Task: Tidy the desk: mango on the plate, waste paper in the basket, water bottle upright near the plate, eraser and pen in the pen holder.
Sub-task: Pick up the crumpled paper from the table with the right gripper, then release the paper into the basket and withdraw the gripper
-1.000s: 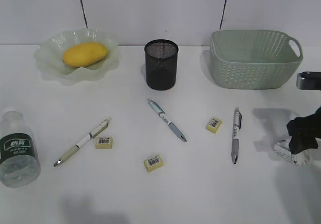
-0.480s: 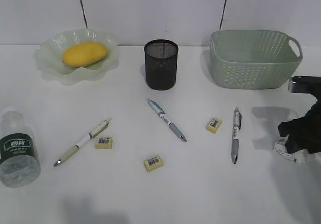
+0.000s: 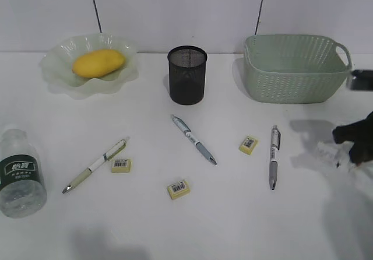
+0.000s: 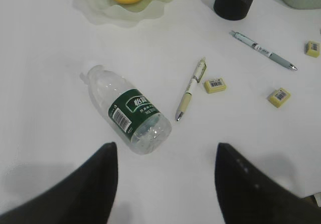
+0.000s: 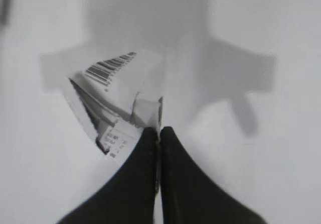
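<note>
At the right edge of the desk [image 3: 233, 213], my right gripper [image 3: 345, 149] is shut on the crumpled waste paper [image 3: 328, 153], pinching one edge of it [image 5: 118, 91] between its tips [image 5: 159, 129]. The paper hangs a little above its shadow. The mango [image 3: 98, 62] lies on the plate [image 3: 61, 78]. On its side at the left lies the water bottle [image 4: 129, 109], with my left gripper [image 4: 165, 147] open just short of its base. Three pens [image 3: 95, 165] [image 3: 194, 139] [image 3: 274, 156] and three erasers [image 3: 121, 165] [image 3: 178, 188] [image 3: 248, 144] lie loose on the desk.
The black mesh pen holder [image 3: 187, 74] stands at the back centre. The green basket [image 3: 294, 67] is at the back right, behind my right gripper. A white wall closes off the far edge.
My right gripper has shut on the waste paper and raised it, moving it slightly toward the basket. The left gripper and everything else have stayed where they were.
</note>
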You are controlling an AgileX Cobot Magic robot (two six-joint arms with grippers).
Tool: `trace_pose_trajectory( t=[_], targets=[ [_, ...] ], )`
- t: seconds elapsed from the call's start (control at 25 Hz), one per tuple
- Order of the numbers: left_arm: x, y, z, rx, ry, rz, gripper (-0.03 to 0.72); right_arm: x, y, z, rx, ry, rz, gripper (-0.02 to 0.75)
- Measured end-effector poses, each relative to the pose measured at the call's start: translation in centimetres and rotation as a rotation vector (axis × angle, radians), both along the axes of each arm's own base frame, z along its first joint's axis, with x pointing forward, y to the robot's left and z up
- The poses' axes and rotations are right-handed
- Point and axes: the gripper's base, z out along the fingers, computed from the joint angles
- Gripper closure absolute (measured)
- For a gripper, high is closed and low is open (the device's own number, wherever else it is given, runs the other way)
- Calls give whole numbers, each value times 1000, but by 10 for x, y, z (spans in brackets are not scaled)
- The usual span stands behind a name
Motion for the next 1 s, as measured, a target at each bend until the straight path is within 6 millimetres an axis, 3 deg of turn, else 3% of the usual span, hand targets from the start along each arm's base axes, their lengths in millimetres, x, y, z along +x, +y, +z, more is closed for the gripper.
trace_pose_trajectory(
  t=[0.32, 0.52, 0.64, 0.8, 1.0],
  targets=[
    [0, 0, 0, 0, 0, 0, 228, -9, 0, 81, 22, -247, 1, 724],
    [0, 0, 0, 0, 1, 0, 230, 15, 3, 129, 69, -409, -19, 724],
    [0, 0, 0, 0, 1, 0, 230, 38, 6, 144, 84, -460, -24, 724],
    [0, 0, 0, 0, 1, 0, 230, 74, 8, 143, 87, -466, -25, 724],
    [0, 0, 0, 0, 1, 0, 232, 115, 12, 122, 92, -427, -29, 724]
  ],
)
